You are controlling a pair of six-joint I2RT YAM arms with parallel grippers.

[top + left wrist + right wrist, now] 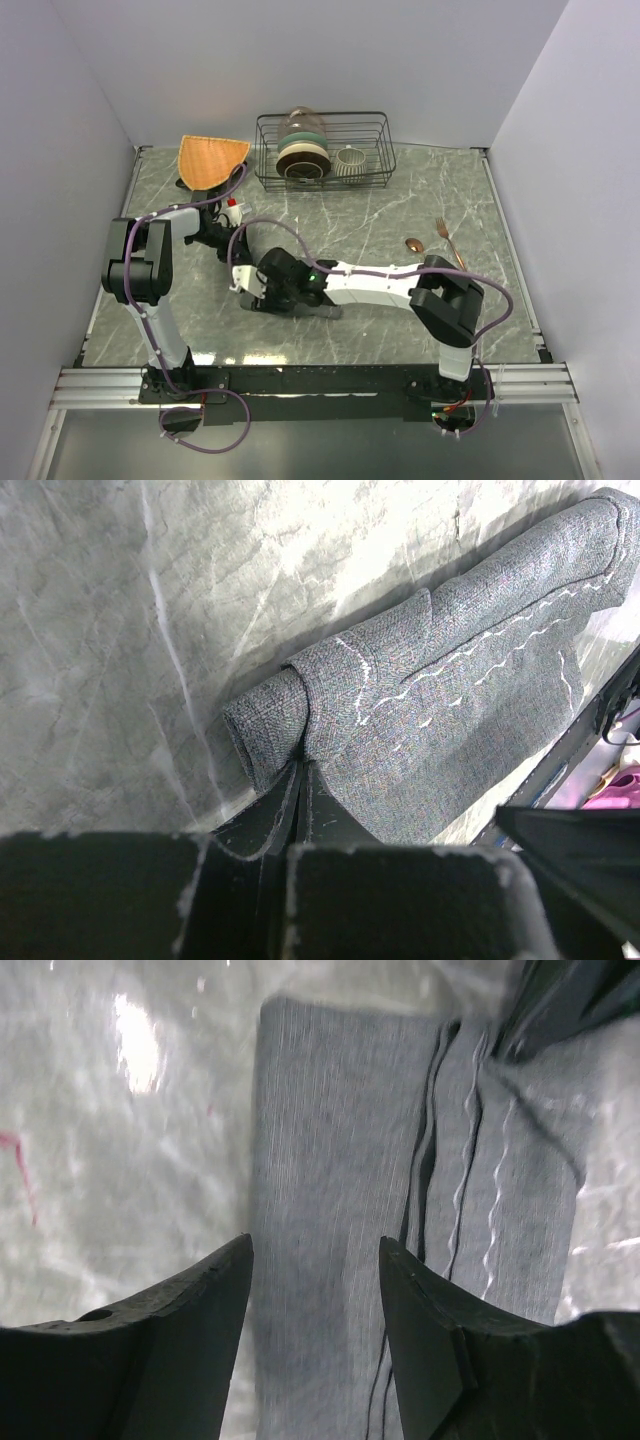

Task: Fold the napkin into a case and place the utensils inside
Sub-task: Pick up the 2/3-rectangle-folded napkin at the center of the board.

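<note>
The dark grey napkin (470, 680), folded into a long strip with white wavy stitching, lies on the marble table. In the top view most of the napkin (318, 312) is hidden under the right arm. My left gripper (301, 763) is shut, and its tips pinch a bunched fold at one end of the cloth. My right gripper (315, 1250) hangs open just above the flat strip of the napkin (330, 1160), with nothing between its fingers. In the top view the left gripper (232, 258) and the right gripper (250, 290) meet at the left middle. A copper spoon (413, 243) and a copper fork (447, 238) lie apart at the right.
A black wire rack (385, 150) at the back holds stacked bowls (302, 155) and a ribbed cup (350, 160). An orange fan-shaped mat (210, 158) lies left of it. White walls close in on both sides.
</note>
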